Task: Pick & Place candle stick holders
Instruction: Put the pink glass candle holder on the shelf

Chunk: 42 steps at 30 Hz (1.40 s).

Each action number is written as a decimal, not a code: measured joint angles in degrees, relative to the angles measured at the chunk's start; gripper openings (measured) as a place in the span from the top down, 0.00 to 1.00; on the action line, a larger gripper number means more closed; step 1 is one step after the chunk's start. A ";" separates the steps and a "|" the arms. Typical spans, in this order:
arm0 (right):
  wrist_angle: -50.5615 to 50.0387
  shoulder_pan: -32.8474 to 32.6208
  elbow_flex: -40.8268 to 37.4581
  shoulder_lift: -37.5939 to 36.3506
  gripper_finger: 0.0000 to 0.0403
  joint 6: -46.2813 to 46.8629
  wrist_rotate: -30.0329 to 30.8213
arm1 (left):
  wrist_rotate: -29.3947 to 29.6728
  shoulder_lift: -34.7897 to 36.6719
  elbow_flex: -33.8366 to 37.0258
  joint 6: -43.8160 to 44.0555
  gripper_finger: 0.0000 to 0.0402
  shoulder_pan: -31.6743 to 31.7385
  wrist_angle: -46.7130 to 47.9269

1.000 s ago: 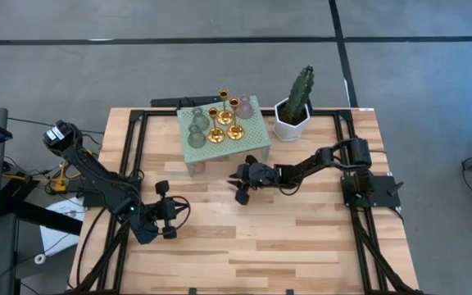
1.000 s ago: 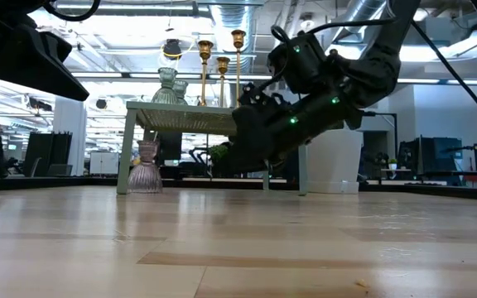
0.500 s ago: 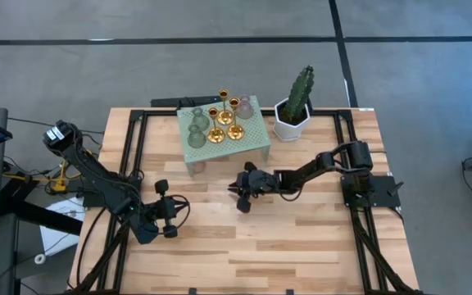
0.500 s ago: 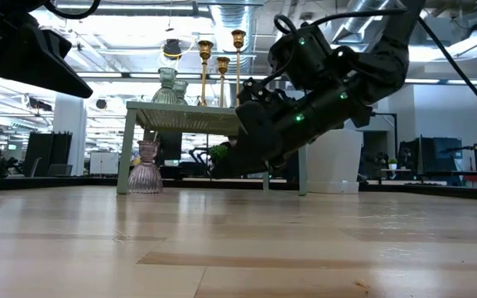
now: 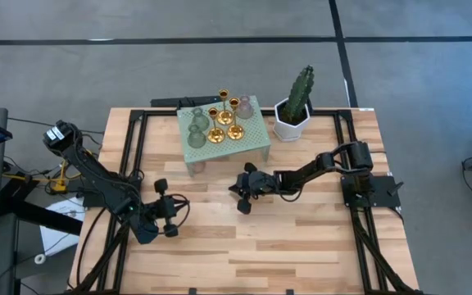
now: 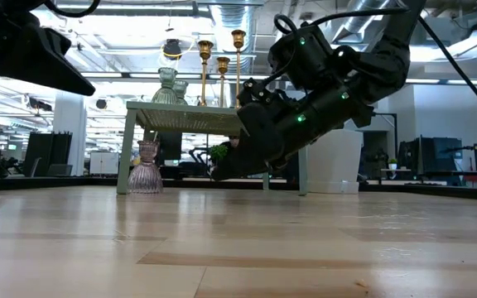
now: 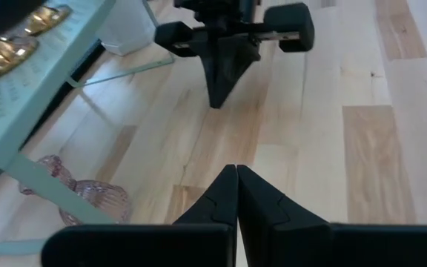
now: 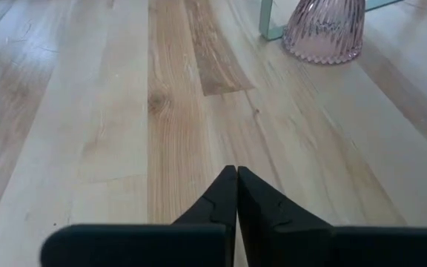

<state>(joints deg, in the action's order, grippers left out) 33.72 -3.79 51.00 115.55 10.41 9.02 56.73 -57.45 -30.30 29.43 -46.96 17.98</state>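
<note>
Both jaws are clenched on nothing: the fingers of the right gripper point(image 8: 236, 194) meet in one closed point above bare wood, and those of the left gripper point(image 7: 236, 194) are pressed together in the same way.

Seen from above, the right gripper point(image 5: 242, 195) is near the middle of the frame, just below the small green stand point(image 5: 252, 136), with its arm going off to the right. The left gripper point(image 5: 168, 215) waits at the lower left of the table point(image 5: 301, 238), well apart from the stand.

On top of the stand, in the upper middle of the high view, are the gold candle stick holders point(image 5: 224, 117), two grey-green holders point(image 5: 197, 131) to their left and one pink holder point(image 5: 243, 106) to their right.

A second pink holder point(image 6: 146, 168) stands upright on the table just beside a leg of the stand, at the left of the low view. The right wrist view shows it at the upper right point(image 8: 325, 28).

A white pot with a cactus point(image 5: 293, 111) stands to the right of the stand.
</note>
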 joint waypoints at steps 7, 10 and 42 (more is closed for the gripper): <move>-0.09 -1.04 0.00 0.00 1.00 -0.28 0.02 | 2.38 0.00 0.04 -0.02 1.00 0.02 0.08; -0.09 -1.12 0.00 0.00 1.00 -0.31 0.05 | 2.47 0.00 1.48 0.06 1.00 0.02 0.06; 11.32 -8.57 0.00 -0.07 1.00 -1.87 20.06 | 22.73 0.07 24.02 28.64 1.00 11.47 -0.22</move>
<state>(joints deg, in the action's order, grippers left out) 45.04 -12.36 51.00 115.48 8.54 29.08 79.46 -57.39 -6.28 58.07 -35.49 17.76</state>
